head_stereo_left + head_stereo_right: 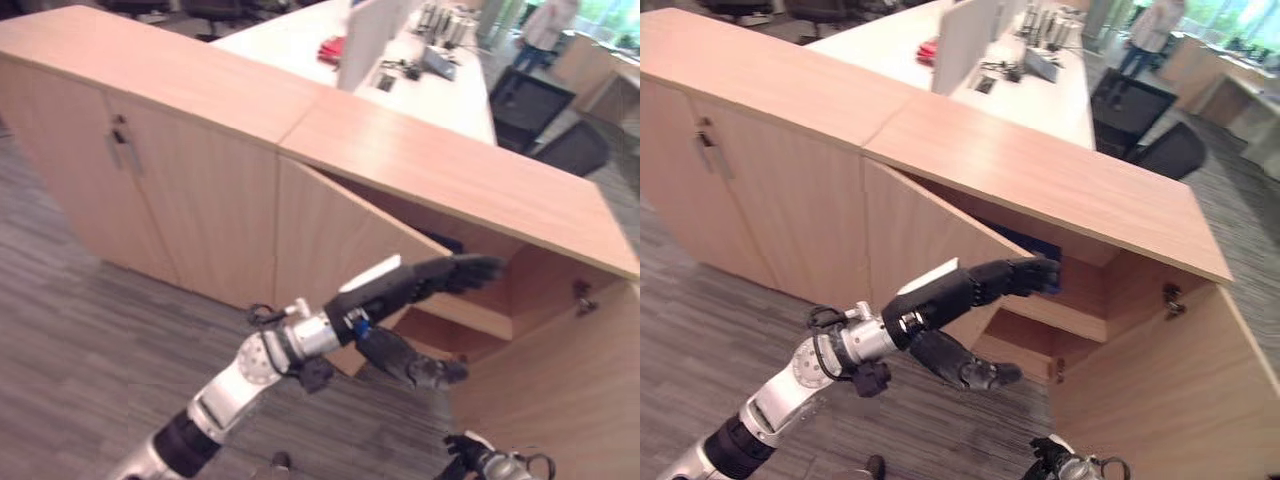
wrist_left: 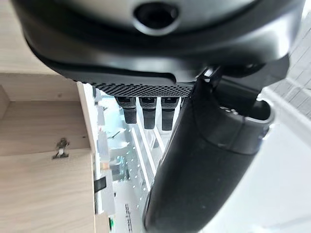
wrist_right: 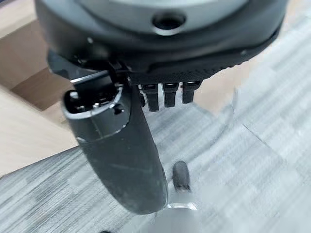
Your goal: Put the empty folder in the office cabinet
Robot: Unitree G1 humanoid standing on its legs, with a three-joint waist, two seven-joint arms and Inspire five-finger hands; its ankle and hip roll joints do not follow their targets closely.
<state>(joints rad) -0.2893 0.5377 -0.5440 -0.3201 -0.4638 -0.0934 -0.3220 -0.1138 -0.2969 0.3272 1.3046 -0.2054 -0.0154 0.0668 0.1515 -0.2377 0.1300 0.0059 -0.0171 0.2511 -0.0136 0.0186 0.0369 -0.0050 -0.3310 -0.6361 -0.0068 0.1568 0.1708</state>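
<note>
In front of the wooden office cabinet [image 1: 200, 180], whose right-hand compartment stands with both doors swung open, the left hand [image 1: 400, 290] reaches toward the opening with its fingers [image 1: 470, 268] stretched out straight and its thumb [image 1: 420, 365] hanging apart below them, holding nothing. Inside the open compartment, on the upper shelf [image 1: 1065, 312] and just beyond those fingertips, a dark blue folder [image 1: 1035, 245] shows partly, its far end hidden behind the open left door [image 1: 925, 250]. The right hand [image 3: 146, 111] hangs low over the grey carpet [image 1: 60, 330], beside the open right door [image 1: 560, 390], its fingers straight, relaxed and empty. Behind the cabinet stands a long white bench [image 1: 440, 90] carrying small items.
</note>
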